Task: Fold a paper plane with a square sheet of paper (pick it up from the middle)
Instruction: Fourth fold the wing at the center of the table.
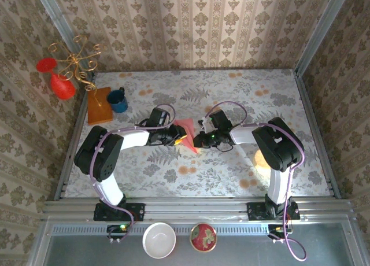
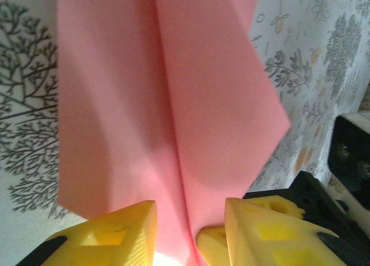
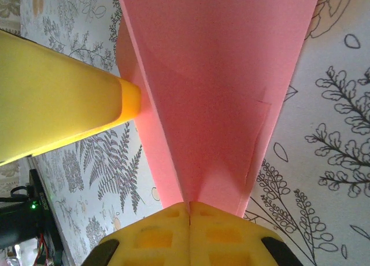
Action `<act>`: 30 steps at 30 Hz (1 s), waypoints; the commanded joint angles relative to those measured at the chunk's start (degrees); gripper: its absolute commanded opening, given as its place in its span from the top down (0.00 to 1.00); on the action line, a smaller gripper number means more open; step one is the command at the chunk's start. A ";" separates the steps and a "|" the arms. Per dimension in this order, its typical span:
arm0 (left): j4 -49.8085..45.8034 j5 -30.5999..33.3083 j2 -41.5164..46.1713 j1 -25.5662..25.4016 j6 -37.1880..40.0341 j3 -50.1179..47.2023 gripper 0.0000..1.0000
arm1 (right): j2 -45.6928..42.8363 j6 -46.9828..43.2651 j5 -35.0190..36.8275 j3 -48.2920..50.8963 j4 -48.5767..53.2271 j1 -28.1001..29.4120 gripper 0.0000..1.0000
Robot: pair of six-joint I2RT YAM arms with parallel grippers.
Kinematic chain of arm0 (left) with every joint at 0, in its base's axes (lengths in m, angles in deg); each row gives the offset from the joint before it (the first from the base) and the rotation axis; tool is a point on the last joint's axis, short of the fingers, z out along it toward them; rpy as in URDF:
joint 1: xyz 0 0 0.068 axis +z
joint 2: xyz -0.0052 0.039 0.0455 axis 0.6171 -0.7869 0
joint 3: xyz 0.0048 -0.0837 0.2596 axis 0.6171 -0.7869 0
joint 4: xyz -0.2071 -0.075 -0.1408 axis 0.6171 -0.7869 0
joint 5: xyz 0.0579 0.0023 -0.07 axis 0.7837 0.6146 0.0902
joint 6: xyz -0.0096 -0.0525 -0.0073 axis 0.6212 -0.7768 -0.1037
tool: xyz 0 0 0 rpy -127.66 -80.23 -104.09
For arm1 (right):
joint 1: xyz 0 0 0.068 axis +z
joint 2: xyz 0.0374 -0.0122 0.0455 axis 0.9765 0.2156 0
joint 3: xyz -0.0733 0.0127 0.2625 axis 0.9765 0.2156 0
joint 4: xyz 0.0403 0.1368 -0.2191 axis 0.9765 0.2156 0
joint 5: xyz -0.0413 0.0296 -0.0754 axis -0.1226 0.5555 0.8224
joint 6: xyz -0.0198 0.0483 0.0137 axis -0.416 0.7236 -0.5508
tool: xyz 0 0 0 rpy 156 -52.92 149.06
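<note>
Risk close in: right gripper (image 3: 189, 207) clamped shut on the narrow end of the pink paper (image 3: 231, 75), left gripper (image 2: 191, 214) parted astride its centre crease, at mid-table. Likely to tear or skew the fold if tugged apart. Beyond, open table (image 1: 260, 92) ahead and rightward; blue mug (image 1: 118, 100) and board (image 1: 98, 105) far-left, well apart.

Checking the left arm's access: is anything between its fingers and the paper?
Nothing visible is in the way. The paper runs straight down between the left fingers, which stand apart on either side of its crease. The right fingers are shut on it from the opposite side.
</note>
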 commanded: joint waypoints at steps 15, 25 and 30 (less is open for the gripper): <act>-0.57 -0.16 -5.29 0.40 1.11 3.01 0.66 | 1.10 -1.36 0.21 0.22 1.23 -0.21 0.89; -12.72 3.84 -6.51 -0.29 3.68 4.45 0.58 | -0.37 -0.11 2.94 -0.13 2.62 -0.21 0.78; -17.91 5.79 -7.67 -0.83 4.49 5.75 0.55 | -0.22 0.22 3.52 -0.12 2.34 -0.19 0.78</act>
